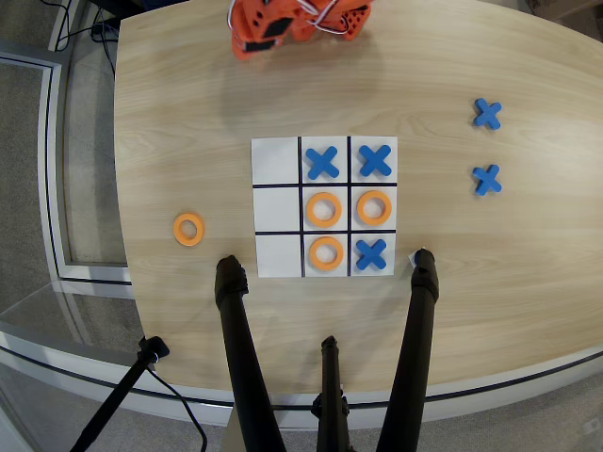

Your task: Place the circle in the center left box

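The 3x3 grid (324, 206) lies mid-table on a white sheet. Its middle-row cell at the right in the overhead view (390, 191), between two blue-cross cells, holds an orange ring (374, 208). Two more rings lie in the center cell (324, 209) and the bottom middle cell (326, 252). The opposite middle-row end cell (278, 209) is blank. A loose orange ring (188, 229) lies on the wood left of the grid. My orange arm (283, 28) is folded at the table's far edge, well away from the grid. I cannot make out its fingers, and nothing shows in them.
Blue crosses sit in three grid cells (322, 163) (375, 161) (371, 253). Two loose blue crosses (487, 114) (487, 179) lie to the right. Black tripod legs (236, 330) (419, 320) rest on the table's near edge below the grid.
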{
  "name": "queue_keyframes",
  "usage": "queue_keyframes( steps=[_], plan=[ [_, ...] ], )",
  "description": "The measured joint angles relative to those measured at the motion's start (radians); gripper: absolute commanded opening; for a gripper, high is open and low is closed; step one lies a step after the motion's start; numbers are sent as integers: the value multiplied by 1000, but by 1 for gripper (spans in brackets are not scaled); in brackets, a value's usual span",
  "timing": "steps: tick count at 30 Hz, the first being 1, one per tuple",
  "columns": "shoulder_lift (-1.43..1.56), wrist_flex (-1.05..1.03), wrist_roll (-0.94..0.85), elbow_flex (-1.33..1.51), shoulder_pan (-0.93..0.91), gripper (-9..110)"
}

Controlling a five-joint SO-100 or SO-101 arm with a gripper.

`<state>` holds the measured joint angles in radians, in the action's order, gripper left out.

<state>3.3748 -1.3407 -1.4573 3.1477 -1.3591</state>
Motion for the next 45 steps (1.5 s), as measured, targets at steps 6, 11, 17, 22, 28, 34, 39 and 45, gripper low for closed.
queue_keyframes(
  steps=[6,11,17,22,28,34,39,45],
  plan=[
    [0,0,0,0,-273,0],
    [0,0,0,0,-301,0],
    [0,0,-5,0,-296,0],
    [0,-2,-64,0,-293,0],
    [0,-2,-74,0,-275,0],
    [0,-2,-74,0,-276,0],
    [0,-2,-74,0,-275,0],
    [0,-2,-74,0,-275,0]
  ],
)
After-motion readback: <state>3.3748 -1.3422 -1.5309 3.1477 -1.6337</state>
